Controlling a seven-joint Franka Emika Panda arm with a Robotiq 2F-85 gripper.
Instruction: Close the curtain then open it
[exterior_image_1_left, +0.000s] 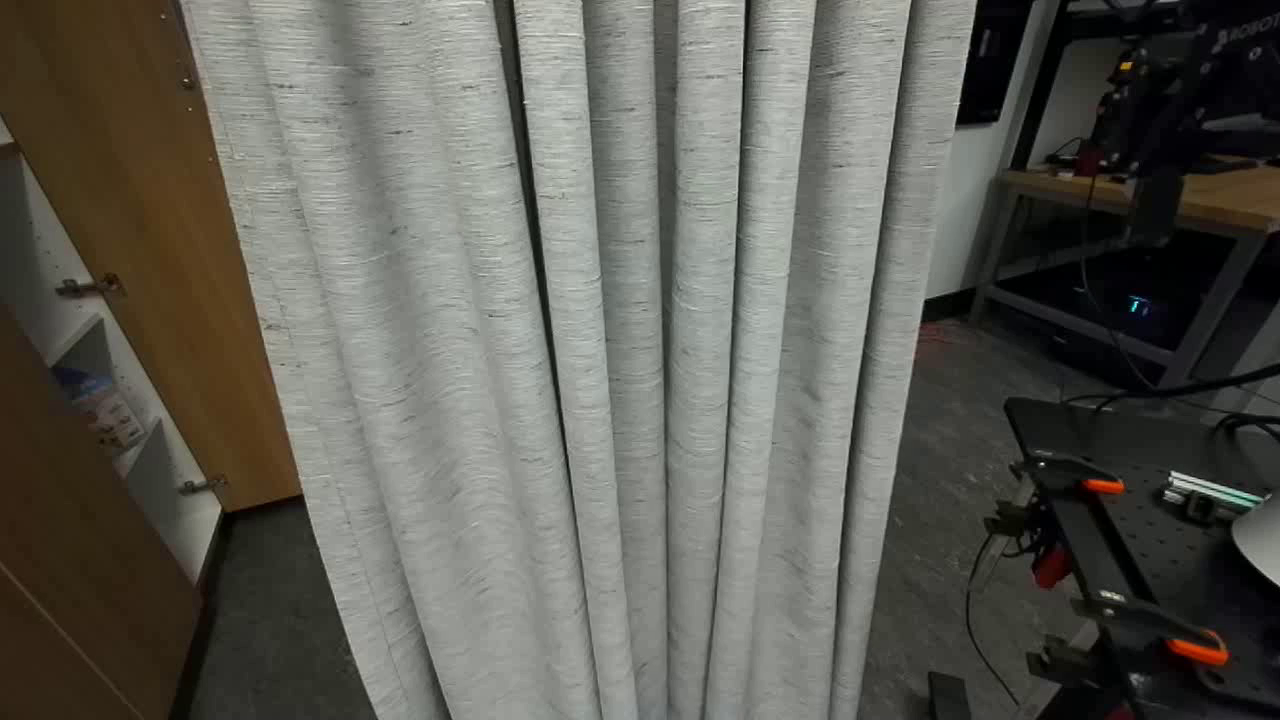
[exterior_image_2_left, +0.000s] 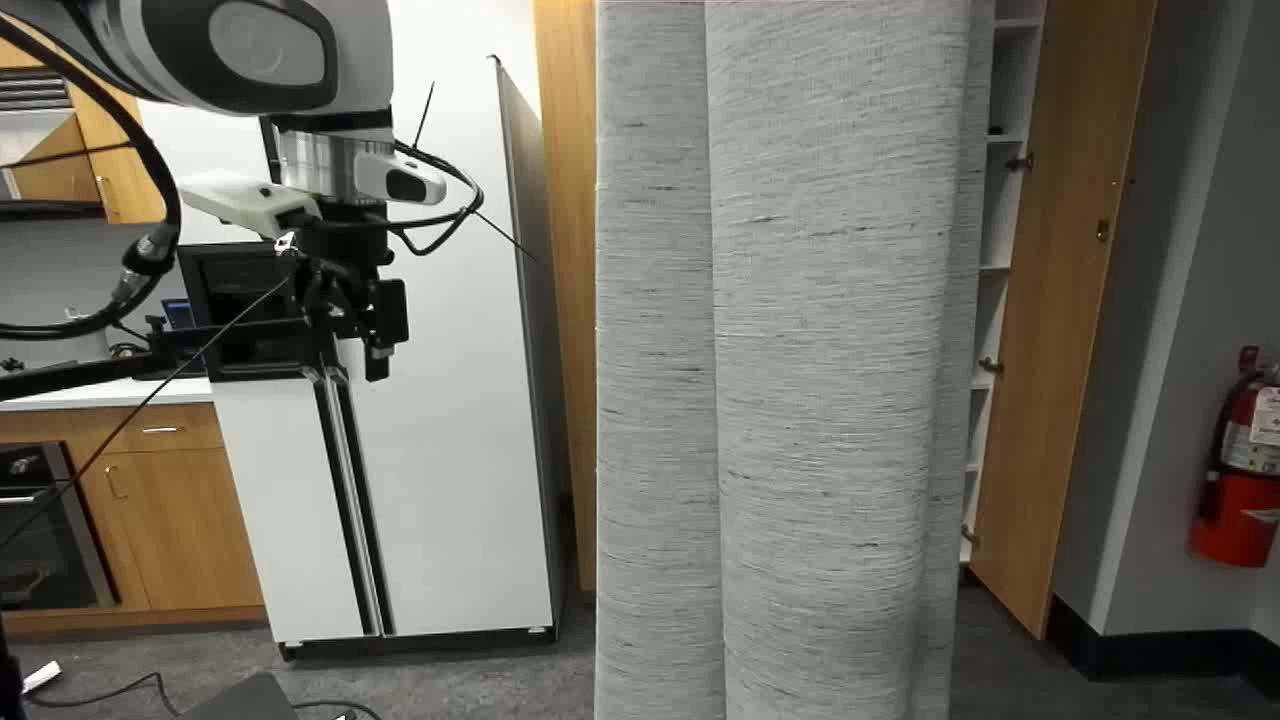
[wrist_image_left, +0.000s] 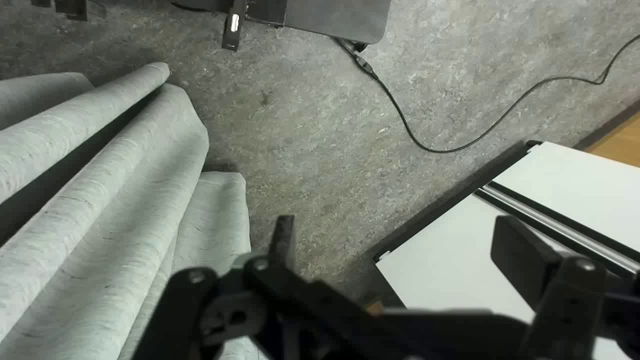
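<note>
The curtain (exterior_image_1_left: 620, 360) is a tall light grey drape with deep vertical folds. It hangs bunched across the middle of an exterior view and right of centre in an exterior view (exterior_image_2_left: 820, 360). Its folds and lower hem fill the left side of the wrist view (wrist_image_left: 115, 210). My gripper (wrist_image_left: 400, 250) is open, with its two black fingers wide apart and nothing between them. In an exterior view the gripper (exterior_image_2_left: 385, 330) hangs pointing down, to the left of the curtain and apart from it. It also shows dark and partly cut off at the top right (exterior_image_1_left: 1150, 210).
A white fridge (exterior_image_2_left: 450, 480) stands behind the arm. An open wooden cabinet door (exterior_image_2_left: 1060, 330) is beside the curtain, with a fire extinguisher (exterior_image_2_left: 1240, 480) farther right. A black table (exterior_image_1_left: 1150, 540) holds orange-handled clamps. A cable (wrist_image_left: 425, 147) lies on the floor.
</note>
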